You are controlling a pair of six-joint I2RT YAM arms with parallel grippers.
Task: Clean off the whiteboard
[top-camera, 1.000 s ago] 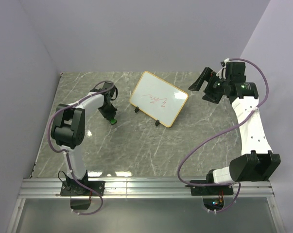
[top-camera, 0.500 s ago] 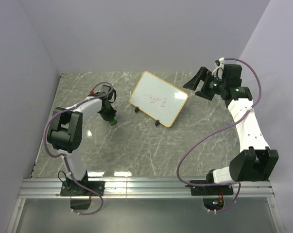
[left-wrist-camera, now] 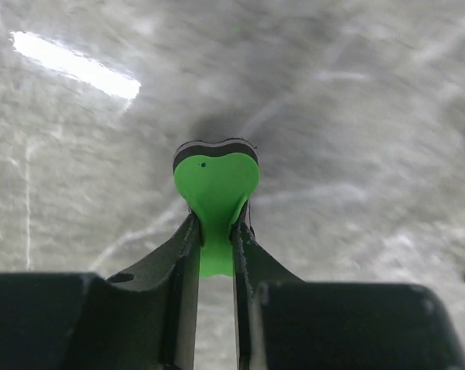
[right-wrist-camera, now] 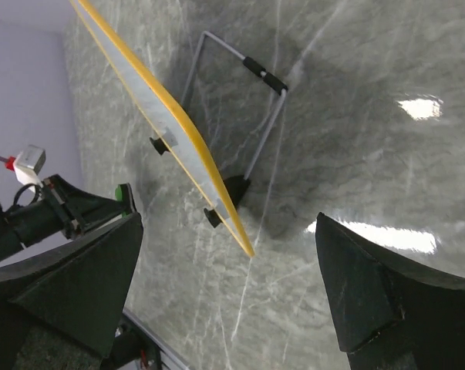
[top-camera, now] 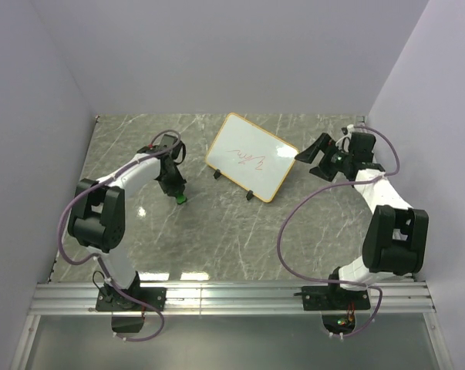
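Note:
The whiteboard (top-camera: pixel 252 156) stands tilted on its two black feet near the middle of the table, with red scribbles on its face. In the right wrist view it shows edge-on as a yellow rim (right-wrist-camera: pixel 182 127) with a wire stand behind. My left gripper (top-camera: pixel 178 193) is to the left of the board, shut on a small green eraser (left-wrist-camera: pixel 215 193) with a black felt layer, held just above the table. My right gripper (top-camera: pixel 310 152) hangs open just off the board's right corner, touching nothing.
The grey marbled table (top-camera: pixel 217 231) is bounded by lilac walls at the back and sides. A metal rail (top-camera: pixel 232 297) carrying both arm bases runs along the near edge. Purple cables loop from each arm.
The right arm has swung down and left, bringing its open gripper close to the board's right corner. The left gripper has shifted slightly toward the near side with the eraser.

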